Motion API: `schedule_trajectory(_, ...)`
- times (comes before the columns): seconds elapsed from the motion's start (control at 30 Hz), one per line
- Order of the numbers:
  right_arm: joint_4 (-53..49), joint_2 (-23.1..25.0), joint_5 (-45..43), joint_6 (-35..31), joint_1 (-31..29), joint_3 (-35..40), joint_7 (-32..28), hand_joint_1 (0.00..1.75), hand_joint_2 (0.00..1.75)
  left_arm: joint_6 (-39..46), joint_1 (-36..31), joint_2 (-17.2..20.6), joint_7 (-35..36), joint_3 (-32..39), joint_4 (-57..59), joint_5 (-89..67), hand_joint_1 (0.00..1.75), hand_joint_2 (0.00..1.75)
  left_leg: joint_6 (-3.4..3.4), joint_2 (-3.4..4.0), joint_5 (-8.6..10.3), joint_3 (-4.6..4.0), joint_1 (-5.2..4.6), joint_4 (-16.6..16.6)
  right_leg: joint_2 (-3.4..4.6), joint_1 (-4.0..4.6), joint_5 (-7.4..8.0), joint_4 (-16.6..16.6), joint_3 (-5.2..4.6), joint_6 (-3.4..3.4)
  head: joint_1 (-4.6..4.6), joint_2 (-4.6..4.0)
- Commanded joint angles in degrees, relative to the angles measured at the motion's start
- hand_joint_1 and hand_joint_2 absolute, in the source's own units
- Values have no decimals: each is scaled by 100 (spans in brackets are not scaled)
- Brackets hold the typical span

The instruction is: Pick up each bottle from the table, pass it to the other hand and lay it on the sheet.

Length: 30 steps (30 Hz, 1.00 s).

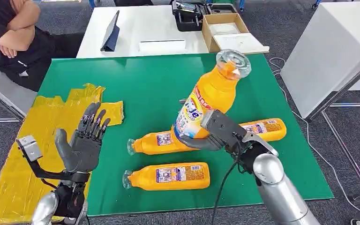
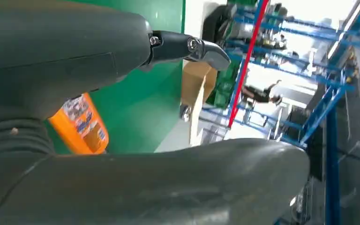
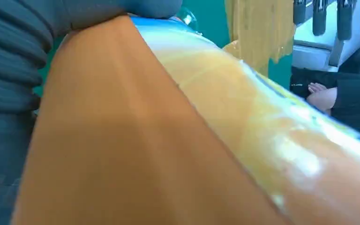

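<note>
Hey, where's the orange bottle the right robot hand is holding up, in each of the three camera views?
Head view: the held bottle stands tilted at centre, cap up, gripped low by the right robot hand.
Left wrist view: an orange labelled bottle shows at left; I cannot tell if it is the held one.
Right wrist view: its orange body fills most of the picture.
Shared landmark: the green table.

Lab (blue racks; worktables)
</note>
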Motion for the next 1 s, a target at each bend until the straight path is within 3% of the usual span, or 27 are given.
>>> schedule_trajectory(0.03,-513,-516,278,-171,638,-23,-183,175,175,-16,262,449,-127,-458,67,-62,0,0,-12,-9,-2,10,2,-6,-15,2,-5,-5,13,-4,2,0)
schedule_trajectory(0.5,-670,-187,332,-131,874,-181,-142,175,175,-26,390,366,-232,-625,-104,-355,0,0,-14,-1,-3,10,2,-5,-10,2,-5,-2,10,-4,0,0)
schedule_trajectory(0.67,-561,130,-286,-105,503,-106,129,175,175,365,-3,196,-166,-1234,3,-674,0,0,-21,4,-7,13,2,2,-9,2,-8,5,12,-7,0,0)
schedule_trajectory(0.87,-24,443,-661,-538,-38,-184,366,175,175,1156,-433,-22,-142,-1708,-15,-1273,0,0,-18,5,-2,3,3,5,-6,3,-1,6,4,-5,2,0)
schedule_trajectory(1.0,250,414,-1017,-519,11,-165,366,175,175,1357,-464,6,-332,-1678,124,-1246,0,0,-14,6,1,11,4,-3,-4,3,1,-3,11,-5,2,0)
